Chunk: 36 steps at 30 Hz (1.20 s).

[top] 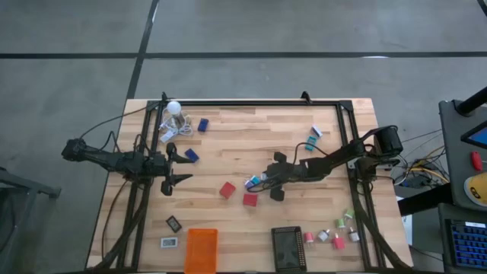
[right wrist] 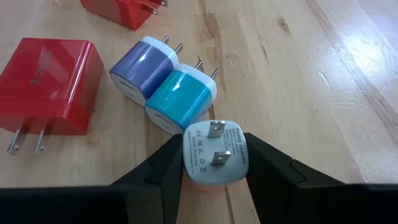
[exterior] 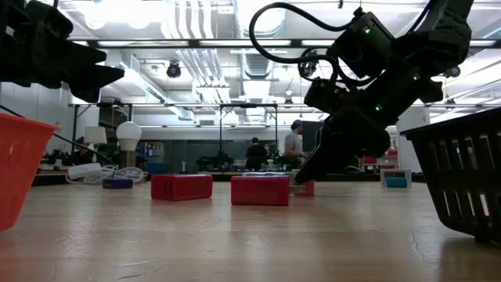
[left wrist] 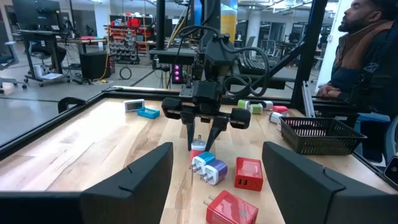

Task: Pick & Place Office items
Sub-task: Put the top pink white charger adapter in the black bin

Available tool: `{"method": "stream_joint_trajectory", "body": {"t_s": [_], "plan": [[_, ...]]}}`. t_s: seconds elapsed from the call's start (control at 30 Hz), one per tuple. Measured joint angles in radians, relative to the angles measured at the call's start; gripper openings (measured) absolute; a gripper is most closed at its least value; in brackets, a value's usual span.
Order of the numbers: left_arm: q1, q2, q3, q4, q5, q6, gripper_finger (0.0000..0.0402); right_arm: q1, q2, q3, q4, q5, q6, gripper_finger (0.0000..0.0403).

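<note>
While the left gripper waits spread apart over the table's left side, the right gripper pinches a small white-faced plug charger at mid-table, touching a teal-and-white charger beside a purple-and-white charger and a red cube charger.

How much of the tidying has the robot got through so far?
Little looks done: the orange tray and black basket show nothing inside from above. In hand: the right gripper has its fingers around a small white-faced charger, beside the teal and purple ones. Left: the red chargers, blue pieces and pink and green bits. The left gripper waits open.
</note>
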Motion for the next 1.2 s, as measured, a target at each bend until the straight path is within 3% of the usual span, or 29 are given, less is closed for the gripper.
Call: {"method": "stream_joint_trajectory", "body": {"t_s": [0.27, 0.6, 0.77, 1.0, 1.2], "plan": [[0.000, 0.000, 0.000, 0.000, 0.000, 0.000, 0.0252, 0.012, -0.112, 0.004, -0.075, -0.003, 0.010, 0.0141], [0.000, 0.006, 0.000, 0.000, 0.000, 0.000, 0.0252, 0.107, -0.404, 0.154, -0.558, -0.005, 0.181, 0.0146], [0.000, 0.005, 0.000, 0.000, 0.000, 0.000, 0.0252, 0.198, -0.514, 0.212, -0.686, -0.002, 0.307, 0.0147], [0.000, 0.006, 0.000, 0.000, 0.000, 0.000, 0.0252, 0.343, -0.566, 0.247, -0.799, -0.002, 0.556, 0.0148], [0.000, 0.006, 0.000, 0.000, 0.000, 0.000, 0.0252, 0.460, -0.513, 0.235, -0.808, 0.041, 0.729, 0.0148]]}}
